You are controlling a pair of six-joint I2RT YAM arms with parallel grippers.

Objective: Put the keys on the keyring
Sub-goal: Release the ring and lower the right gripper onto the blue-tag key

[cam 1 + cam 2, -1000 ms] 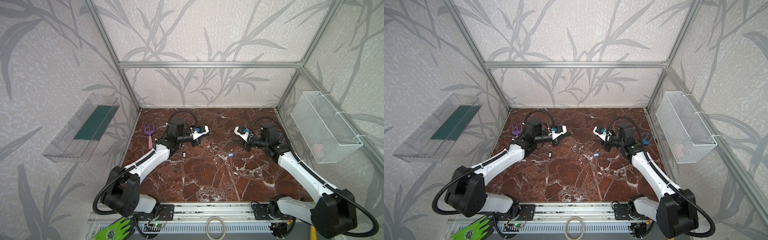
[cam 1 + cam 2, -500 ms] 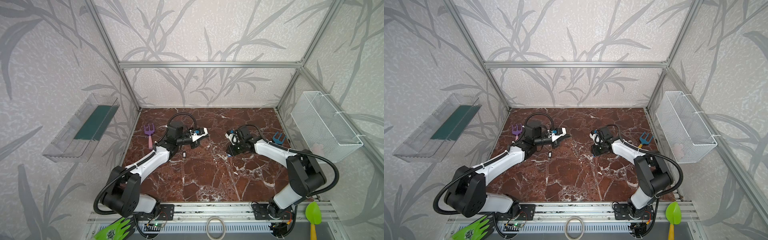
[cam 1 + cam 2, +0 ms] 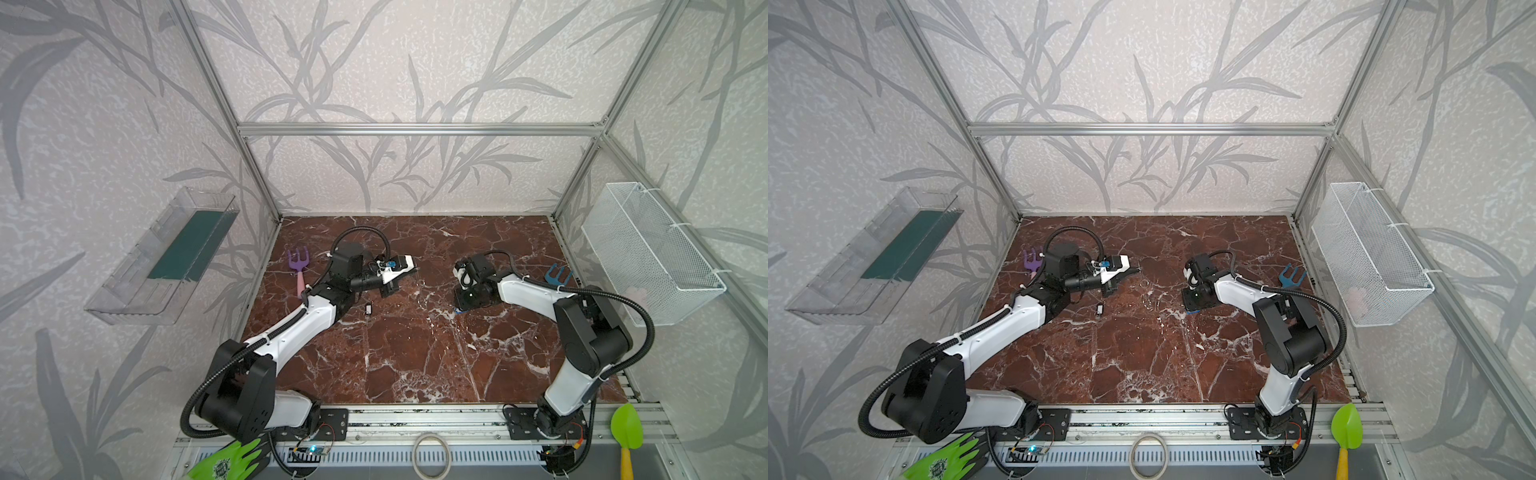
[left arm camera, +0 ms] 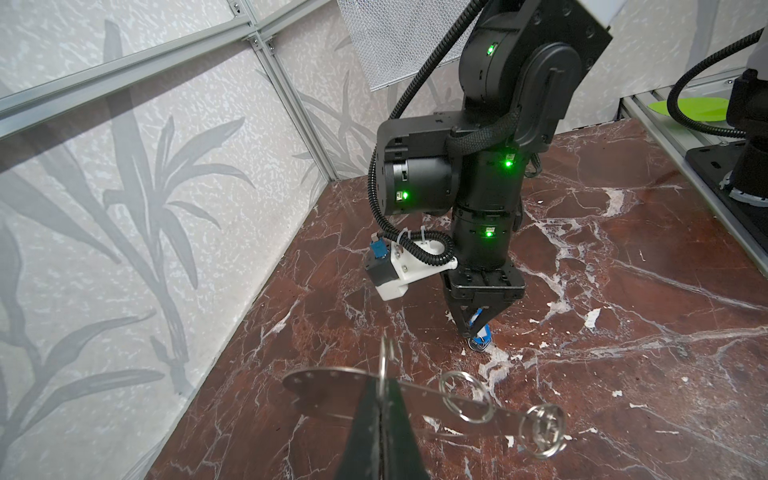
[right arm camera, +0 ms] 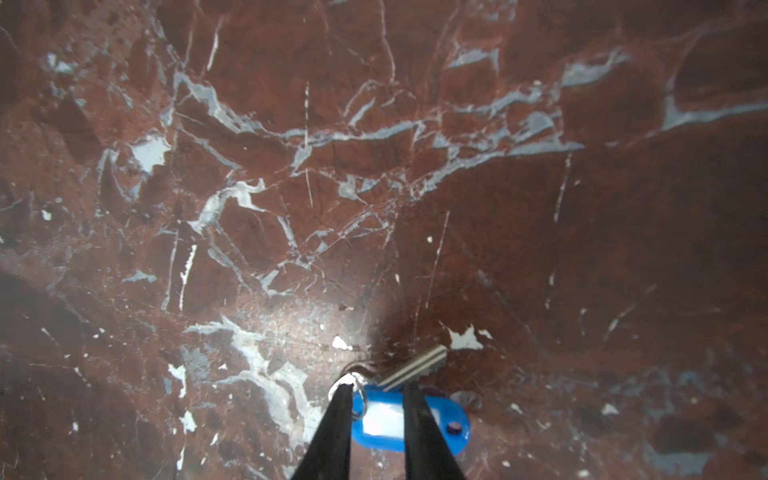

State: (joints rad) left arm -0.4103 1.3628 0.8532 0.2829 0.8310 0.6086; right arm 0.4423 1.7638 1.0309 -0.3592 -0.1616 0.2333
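1. keyring (image 4: 328, 384): flat grey perforated plate with three wire rings (image 4: 465, 397) along one edge, carried level above the tabletop (image 3: 415, 353), left of centre. Holder: left gripper (image 4: 381, 388), fingers clenched on the plate's edge.

2. blue-tagged key (image 5: 440, 422): lies on the tabletop, right of centre, with the silver blade angled away from the tag. Attending: right gripper (image 5: 376, 390), pointed down, fingers partly apart with tips at the tabletop, astride the tag's ring end. Whether they pinch it cannot be told.

3. black-and-white key (image 3: 368, 308): loose on the tabletop beside the left arm, untouched, well apart from items 1 and 2.
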